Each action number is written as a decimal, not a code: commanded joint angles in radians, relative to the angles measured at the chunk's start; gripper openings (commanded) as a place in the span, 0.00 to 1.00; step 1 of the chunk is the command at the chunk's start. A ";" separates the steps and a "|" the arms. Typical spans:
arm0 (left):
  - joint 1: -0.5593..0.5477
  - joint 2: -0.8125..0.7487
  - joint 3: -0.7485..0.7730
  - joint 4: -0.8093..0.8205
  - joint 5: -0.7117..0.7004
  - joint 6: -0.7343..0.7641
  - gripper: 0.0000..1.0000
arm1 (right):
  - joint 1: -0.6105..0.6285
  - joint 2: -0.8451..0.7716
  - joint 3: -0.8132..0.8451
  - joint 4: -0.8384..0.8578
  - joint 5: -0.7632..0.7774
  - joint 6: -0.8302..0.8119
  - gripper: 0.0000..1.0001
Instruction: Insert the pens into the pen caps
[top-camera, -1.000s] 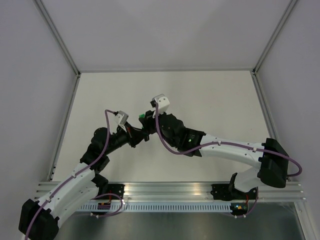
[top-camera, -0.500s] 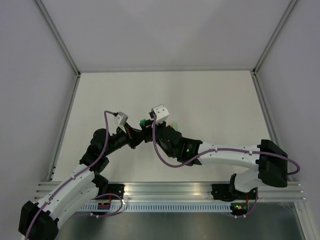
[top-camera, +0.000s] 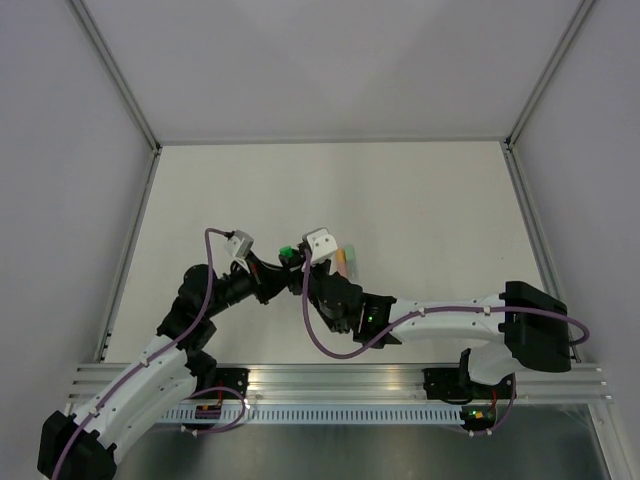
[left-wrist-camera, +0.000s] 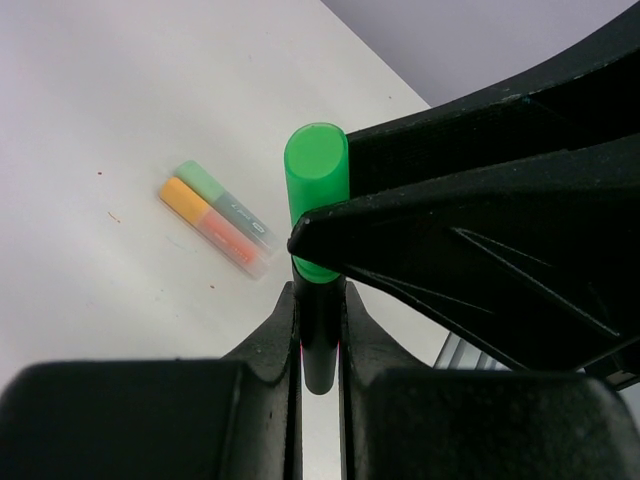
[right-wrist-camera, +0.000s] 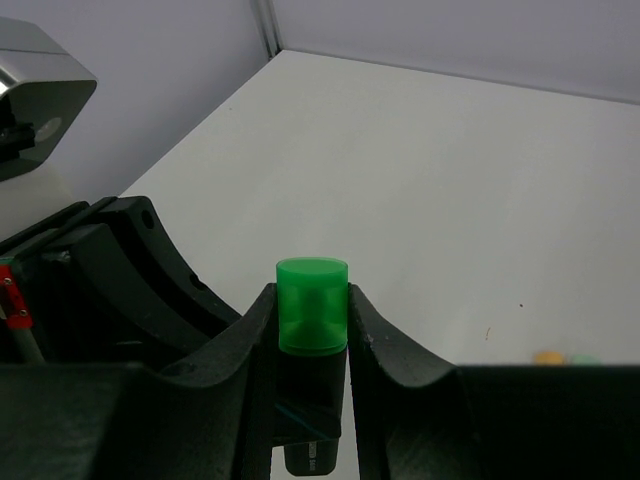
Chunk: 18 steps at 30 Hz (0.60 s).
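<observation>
Holding the dark pen (left-wrist-camera: 320, 345) by its barrel, the left gripper (left-wrist-camera: 320, 300) is fully closed on it, above the middle of the table surface (top-camera: 430, 200). The grip sits low on the barrel, which leaves the tip end free to take a cap.

The right gripper (right-wrist-camera: 312, 312) is clamped on the green cap (right-wrist-camera: 312, 290), one finger pressed against each side, and the jaws are held part-way apart by the cap's width. The cap stands in line with the barrel and meets its upper end. The dark body shows directly below the cap in the right wrist view. How deeply the cap is seated cannot be told.

The right fingers cross the left fingers at an angle. This probably keeps the two sets from fouling each other and lets each arm push along the pen's axis against the other.

The orange pen (left-wrist-camera: 212, 228) and the mint pen (left-wrist-camera: 222, 203) lie flat and side by side, touching, near the centre of the surface. They are just right of the grippers and out of the working zone. Both appear already capped, so this pen is judged to be the last. A firm axial press would complete it, and any tilt between cap and barrel could jam it.
</observation>
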 joint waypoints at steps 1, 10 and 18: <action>0.002 -0.023 0.021 0.153 0.021 -0.019 0.02 | 0.023 0.013 -0.034 0.006 -0.026 -0.019 0.27; 0.002 -0.024 0.019 0.165 0.041 -0.014 0.02 | 0.023 -0.012 -0.003 -0.017 -0.064 -0.022 0.58; 0.002 -0.030 0.008 0.207 0.093 -0.022 0.02 | 0.022 -0.076 0.091 -0.147 -0.102 -0.042 0.72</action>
